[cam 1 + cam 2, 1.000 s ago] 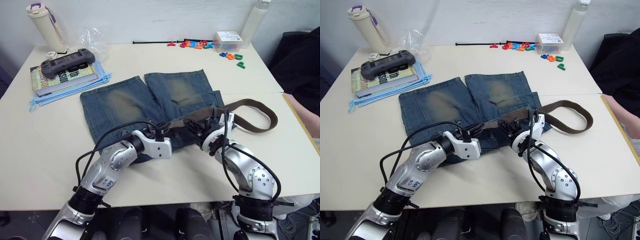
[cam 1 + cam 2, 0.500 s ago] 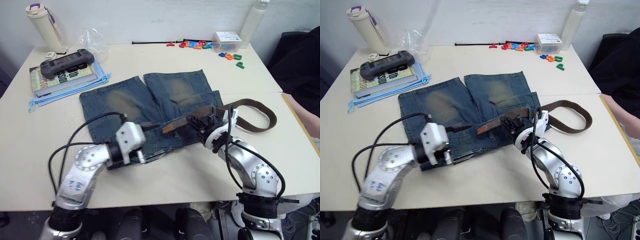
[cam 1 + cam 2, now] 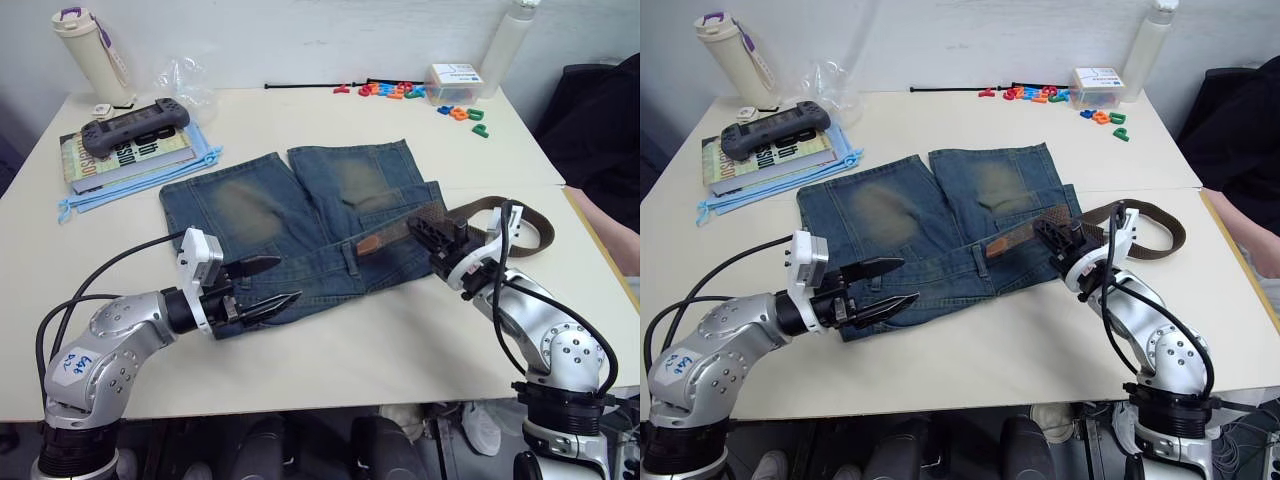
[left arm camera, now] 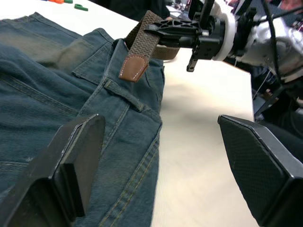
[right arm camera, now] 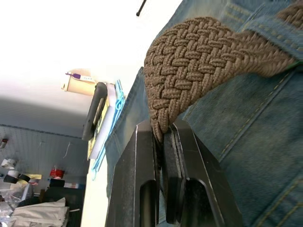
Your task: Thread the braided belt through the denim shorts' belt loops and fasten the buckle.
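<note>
On the left, my left gripper (image 3: 272, 284) is hovering low over the beige table (image 3: 360, 340), its two black fingers spread wide and holding nothing, just beside the waistband corner of the faded blue denim shorts (image 3: 290, 215). The shorts are lying flat in the middle of the table, waistband toward me. I am judging the denim as soft but fairly heavy cloth: it will probably wrinkle and slide if I am pulling on it, so one gripper should be pinning the waistband close to a loop.

A little to the right, one short blue denim belt loop (image 4: 124, 88) is lying on the waistband, and the leather-tipped end of the dark brown braided belt (image 4: 144, 46) is hanging just above it, not yet through it.

On the right, my right gripper (image 3: 437, 233) is clenched on the belt, pinching the woven strap a little behind the tip. The strap looks light, floppy and a bit stretchy, and the weave gives good friction. Only the tip looks stiff, so I am thinking the hold should be near the tip to aim it. The rest of the belt is looping on the table behind my right gripper; I cannot make out the buckle.
</note>
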{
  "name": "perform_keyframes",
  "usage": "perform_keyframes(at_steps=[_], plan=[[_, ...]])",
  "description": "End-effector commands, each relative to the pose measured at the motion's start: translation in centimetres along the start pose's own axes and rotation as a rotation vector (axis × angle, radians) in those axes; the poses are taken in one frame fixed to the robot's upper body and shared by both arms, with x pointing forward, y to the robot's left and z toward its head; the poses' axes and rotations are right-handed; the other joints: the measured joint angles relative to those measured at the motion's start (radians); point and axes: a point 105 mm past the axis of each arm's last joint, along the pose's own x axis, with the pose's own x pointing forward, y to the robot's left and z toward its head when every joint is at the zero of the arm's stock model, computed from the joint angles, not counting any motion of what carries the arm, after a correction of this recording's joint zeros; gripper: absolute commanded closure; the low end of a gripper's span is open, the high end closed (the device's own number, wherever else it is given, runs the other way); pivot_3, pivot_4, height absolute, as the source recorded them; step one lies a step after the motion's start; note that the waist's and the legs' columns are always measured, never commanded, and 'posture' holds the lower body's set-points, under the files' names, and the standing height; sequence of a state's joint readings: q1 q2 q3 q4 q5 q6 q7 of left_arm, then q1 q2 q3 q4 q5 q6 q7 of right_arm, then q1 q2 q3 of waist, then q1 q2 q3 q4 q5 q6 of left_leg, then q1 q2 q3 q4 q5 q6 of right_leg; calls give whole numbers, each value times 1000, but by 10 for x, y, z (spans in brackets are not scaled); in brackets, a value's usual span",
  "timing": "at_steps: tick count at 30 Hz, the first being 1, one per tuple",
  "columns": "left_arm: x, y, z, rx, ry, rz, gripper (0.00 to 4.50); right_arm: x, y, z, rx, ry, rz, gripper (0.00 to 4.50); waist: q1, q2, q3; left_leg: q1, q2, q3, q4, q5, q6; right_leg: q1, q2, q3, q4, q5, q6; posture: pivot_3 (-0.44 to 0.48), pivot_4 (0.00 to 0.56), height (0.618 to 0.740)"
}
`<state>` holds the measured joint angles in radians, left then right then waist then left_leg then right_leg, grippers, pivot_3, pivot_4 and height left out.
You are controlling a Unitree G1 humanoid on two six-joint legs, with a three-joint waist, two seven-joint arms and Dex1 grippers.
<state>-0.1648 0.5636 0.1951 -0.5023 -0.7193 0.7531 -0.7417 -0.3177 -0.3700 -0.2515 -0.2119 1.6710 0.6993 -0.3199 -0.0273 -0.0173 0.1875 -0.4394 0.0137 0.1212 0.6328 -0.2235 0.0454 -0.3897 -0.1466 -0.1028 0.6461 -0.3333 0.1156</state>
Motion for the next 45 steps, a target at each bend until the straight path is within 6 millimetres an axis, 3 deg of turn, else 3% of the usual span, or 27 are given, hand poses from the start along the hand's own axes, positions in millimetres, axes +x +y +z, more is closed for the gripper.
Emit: perform_keyframes(at_steps=[1, 8, 14, 25, 35, 40, 45], plan=[[-1, -5, 9, 11, -33, -9, 316, -5, 0, 10, -46, -45, 27, 4500, 1, 0, 0, 0, 0, 0, 0, 0, 0, 0, 0, 0, 0, 0, 0, 0, 150, 713], [0, -5, 11, 5, -40, -4, 316, 0, -5, 0, -164, -36, 41, 4500, 1, 0, 0, 0, 0, 0, 0, 0, 0, 0, 0, 0, 0, 0, 0, 0, 150, 713], [0, -2, 12, 3, -40, 11, 316, 5, -8, -21, -193, 34, 62, 4500, 0, 0, 0, 0, 0, 0, 0, 0, 0, 0, 0, 0, 0, 0, 0, 0, 150, 713], [3, 0, 10, 10, -31, 16, 316, 19, -22, -47, -45, 133, -8, 4500, -5, 0, 0, 1, 0, 1, -1, 0, -1, 0, 1, 1, 0, 0, -1, 0, 150, 713], [5, 1, 7, 20, -18, 15, 316, 24, -41, -53, 79, 221, -97, 4500, -4, 0, 0, 1, 1, 0, -1, 0, -1, 0, 1, 1, 0, 0, -1, 0, 150, 713], [4, 3, 6, 20, -14, 30, 316, 33, -24, -56, 54, 218, -30, 4500, -7, 0, 0, 2, 1, 1, -1, 0, -1, 0, 1, 1, 1, 0, -2, 0, 150, 713], [2, 6, 6, 13, -17, 51, 316, 37, 0, -48, -79, 133, 59, 4500, -7, 0, 0, 1, 1, 1, -2, 0, -2, -2, 1, 1, 1, 0, -2, 0, 150, 713]])
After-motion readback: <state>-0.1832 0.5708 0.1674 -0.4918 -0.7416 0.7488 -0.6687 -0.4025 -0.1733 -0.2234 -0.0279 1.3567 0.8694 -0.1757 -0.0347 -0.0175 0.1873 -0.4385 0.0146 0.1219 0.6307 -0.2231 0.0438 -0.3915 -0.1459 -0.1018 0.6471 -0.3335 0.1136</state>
